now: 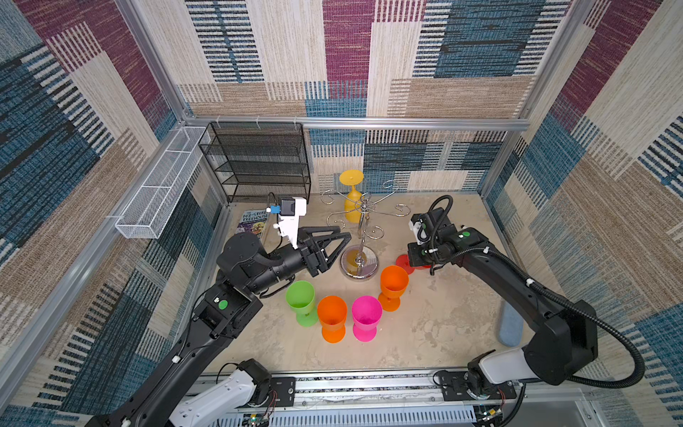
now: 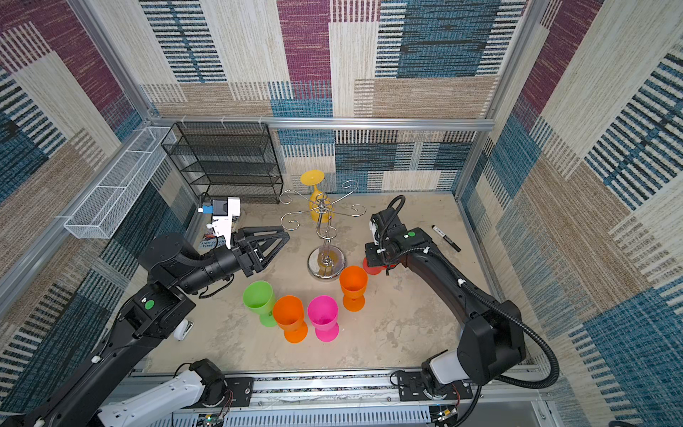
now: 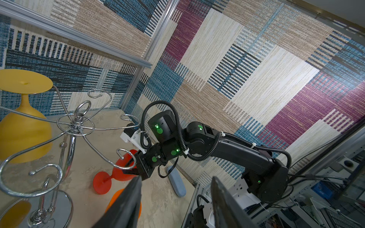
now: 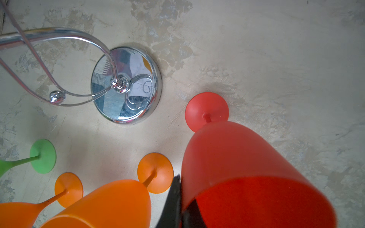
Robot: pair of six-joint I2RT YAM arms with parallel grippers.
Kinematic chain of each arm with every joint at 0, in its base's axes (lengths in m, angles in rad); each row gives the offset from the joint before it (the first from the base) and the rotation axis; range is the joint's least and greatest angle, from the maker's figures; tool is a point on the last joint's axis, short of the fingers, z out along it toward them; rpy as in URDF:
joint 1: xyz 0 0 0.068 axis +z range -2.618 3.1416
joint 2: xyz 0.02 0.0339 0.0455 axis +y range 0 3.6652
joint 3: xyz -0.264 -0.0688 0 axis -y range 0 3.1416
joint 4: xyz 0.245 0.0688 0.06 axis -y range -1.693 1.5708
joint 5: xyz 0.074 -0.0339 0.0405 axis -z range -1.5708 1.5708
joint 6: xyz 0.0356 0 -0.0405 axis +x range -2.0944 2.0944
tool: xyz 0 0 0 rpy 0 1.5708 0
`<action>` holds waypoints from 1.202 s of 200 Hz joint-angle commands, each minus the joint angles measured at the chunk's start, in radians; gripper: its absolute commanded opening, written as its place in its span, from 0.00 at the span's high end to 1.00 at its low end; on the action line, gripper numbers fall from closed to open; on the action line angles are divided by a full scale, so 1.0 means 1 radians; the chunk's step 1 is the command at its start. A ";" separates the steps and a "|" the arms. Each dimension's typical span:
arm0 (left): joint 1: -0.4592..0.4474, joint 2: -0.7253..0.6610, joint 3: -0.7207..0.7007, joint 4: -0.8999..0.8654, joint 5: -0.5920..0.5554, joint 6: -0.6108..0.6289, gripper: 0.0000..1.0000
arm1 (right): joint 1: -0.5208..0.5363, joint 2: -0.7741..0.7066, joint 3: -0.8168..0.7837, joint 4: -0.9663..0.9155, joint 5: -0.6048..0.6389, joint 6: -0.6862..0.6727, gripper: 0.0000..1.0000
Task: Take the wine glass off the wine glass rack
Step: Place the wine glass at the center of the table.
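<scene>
- The right gripper [image 4: 182, 194] is pinched shut on the rim of a red glass [image 4: 237, 158]. The glass is tipped well over, foot toward the rack [image 1: 362, 227]; I cannot tell whether the foot touches the table [image 1: 425, 325].
- The left gripper [image 1: 343, 233] hangs about half open and empty, its tips pointing at the rack's pole.
- The yellow glass [image 1: 353, 201] hangs upside down with its stem vertical, on an arm past the rack's centre, toward the back wall.
- The left hand looks free and nearer. That glass probably has to slide outward along its wire.
</scene>
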 commanded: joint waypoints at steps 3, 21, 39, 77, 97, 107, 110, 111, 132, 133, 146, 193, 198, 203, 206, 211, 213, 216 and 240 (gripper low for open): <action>0.001 -0.006 -0.015 0.044 0.023 -0.004 0.42 | 0.005 0.027 0.061 -0.074 0.044 -0.019 1.00; 0.002 -0.008 -0.024 0.049 0.025 -0.006 0.42 | 0.012 0.053 0.104 -0.102 0.045 -0.026 1.00; 0.002 -0.011 -0.028 0.047 0.032 -0.006 0.42 | 0.018 0.084 0.137 -0.132 0.056 -0.036 1.00; 0.002 -0.030 -0.038 0.037 0.031 0.006 0.41 | 0.039 0.146 0.175 -0.160 0.067 -0.049 1.00; 0.003 -0.044 -0.053 0.039 0.025 0.005 0.42 | 0.044 0.165 0.188 -0.169 0.069 -0.052 1.00; 0.005 -0.048 -0.058 0.039 0.024 0.005 0.42 | 0.044 0.171 0.193 -0.169 0.069 -0.053 1.00; 0.005 -0.049 -0.059 0.039 0.023 0.005 0.42 | 0.044 0.172 0.195 -0.171 0.068 -0.054 1.00; 0.005 -0.049 -0.059 0.039 0.024 0.005 0.42 | 0.044 0.173 0.195 -0.171 0.068 -0.054 1.00; 0.007 -0.052 -0.066 0.041 0.026 0.004 0.42 | 0.044 0.175 0.198 -0.175 0.074 -0.053 1.00; 0.007 -0.052 -0.066 0.042 0.026 0.005 0.42 | 0.044 0.174 0.197 -0.174 0.074 -0.053 1.00; 0.006 -0.052 -0.067 0.043 0.027 0.002 0.42 | 0.043 0.157 0.180 -0.155 0.069 -0.047 1.00; 0.009 -0.050 -0.068 0.046 0.033 -0.001 0.42 | 0.044 0.136 0.142 -0.116 0.033 -0.044 1.00; 0.010 -0.049 -0.067 0.047 0.033 -0.001 0.42 | 0.044 0.136 0.140 -0.113 0.031 -0.044 1.00; 0.010 -0.049 -0.067 0.047 0.033 -0.003 0.42 | 0.044 0.136 0.137 -0.111 0.029 -0.044 1.00; 0.010 -0.049 -0.067 0.046 0.033 -0.003 0.42 | 0.044 0.136 0.136 -0.110 0.028 -0.044 1.00; 0.009 -0.049 -0.067 0.046 0.033 -0.003 0.42 | 0.044 0.136 0.136 -0.109 0.027 -0.044 1.00; 0.010 -0.050 -0.067 0.047 0.033 -0.003 0.42 | 0.044 0.137 0.136 -0.109 0.026 -0.044 1.00; 0.010 -0.049 -0.067 0.046 0.033 -0.003 0.42 | 0.044 0.137 0.136 -0.109 0.026 -0.044 1.00; 0.010 -0.049 -0.066 0.048 0.035 -0.005 0.42 | 0.044 0.139 0.139 -0.108 0.023 -0.044 1.00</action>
